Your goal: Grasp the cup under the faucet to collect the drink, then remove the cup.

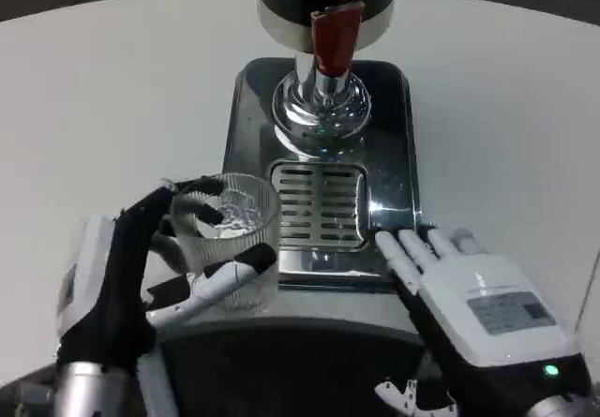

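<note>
A clear ribbed glass cup (pixel 228 239) is held up above the white table just left of the dispenser's drip tray, with a little clear liquid or ice showing inside. My left hand (pixel 150 276) wraps around it, thumb in front and fingers behind its left side. The drink dispenser (pixel 323 23) rises at top centre with a red faucet lever (pixel 335 37) and a chrome spout base (pixel 321 108). Its slotted drip grate (pixel 319 203) lies bare under the faucet. My right hand (pixel 469 295) hovers flat near the tray's front right corner, fingers extended and holding nothing.
The dispenser's shiny metal base plate (pixel 394 155) spreads around the grate. The white table (pixel 112 98) extends to both sides. A dark part of my body (pixel 300 370) fills the bottom centre.
</note>
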Controlling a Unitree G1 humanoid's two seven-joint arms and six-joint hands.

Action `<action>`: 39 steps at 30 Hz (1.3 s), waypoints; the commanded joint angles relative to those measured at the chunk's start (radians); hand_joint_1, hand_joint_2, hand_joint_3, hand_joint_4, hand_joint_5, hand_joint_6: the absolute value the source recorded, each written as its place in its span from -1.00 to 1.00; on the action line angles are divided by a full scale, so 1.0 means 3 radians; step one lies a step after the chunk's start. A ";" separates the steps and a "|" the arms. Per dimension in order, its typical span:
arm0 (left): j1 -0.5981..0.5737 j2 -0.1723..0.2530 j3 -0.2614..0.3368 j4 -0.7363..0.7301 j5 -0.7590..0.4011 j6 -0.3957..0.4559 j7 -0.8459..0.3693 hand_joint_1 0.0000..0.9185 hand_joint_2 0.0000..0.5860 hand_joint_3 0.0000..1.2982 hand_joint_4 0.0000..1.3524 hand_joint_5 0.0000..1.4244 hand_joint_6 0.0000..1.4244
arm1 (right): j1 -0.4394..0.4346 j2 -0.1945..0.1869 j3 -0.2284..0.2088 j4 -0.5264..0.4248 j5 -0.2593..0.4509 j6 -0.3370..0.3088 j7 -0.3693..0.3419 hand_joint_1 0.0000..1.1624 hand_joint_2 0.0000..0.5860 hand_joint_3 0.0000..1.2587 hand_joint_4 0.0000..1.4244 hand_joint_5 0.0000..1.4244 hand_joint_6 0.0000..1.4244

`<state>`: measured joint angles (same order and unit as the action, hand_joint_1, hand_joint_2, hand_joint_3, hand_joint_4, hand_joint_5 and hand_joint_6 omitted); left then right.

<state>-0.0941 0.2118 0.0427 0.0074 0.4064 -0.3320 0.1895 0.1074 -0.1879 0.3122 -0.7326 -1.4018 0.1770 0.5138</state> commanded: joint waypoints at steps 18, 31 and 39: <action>-0.1207 0.0036 -0.0254 0.1315 0.0307 -0.0404 0.0747 0.23 -0.25 0.58 0.65 0.36 0.32 | 0.0649 0.0322 -0.0196 -0.0455 -0.0203 -0.0107 0.0010 0.13 0.04 -1.00 -1.00 -1.00 -1.00; -0.1620 -0.0011 -0.0553 0.1899 0.0578 -0.0465 0.1200 0.23 -0.25 0.58 0.65 0.38 0.33 | 0.0870 0.0402 -0.0284 -0.0584 -0.0122 -0.0228 -0.0051 0.14 0.02 -1.00 -1.00 -1.00 -1.00; -0.1804 -0.0077 -0.0754 0.2153 0.0717 -0.0469 0.1453 0.23 -0.25 0.58 0.65 0.38 0.34 | 0.1003 0.0432 -0.0360 -0.0645 -0.0039 -0.0296 -0.0091 0.14 0.02 -1.00 -1.00 -1.00 -1.00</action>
<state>-0.6054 0.1987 -0.1614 0.6392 0.6028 -0.4402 0.5806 0.3820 -0.0615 0.2130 -0.9106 -1.4262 0.1012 0.4984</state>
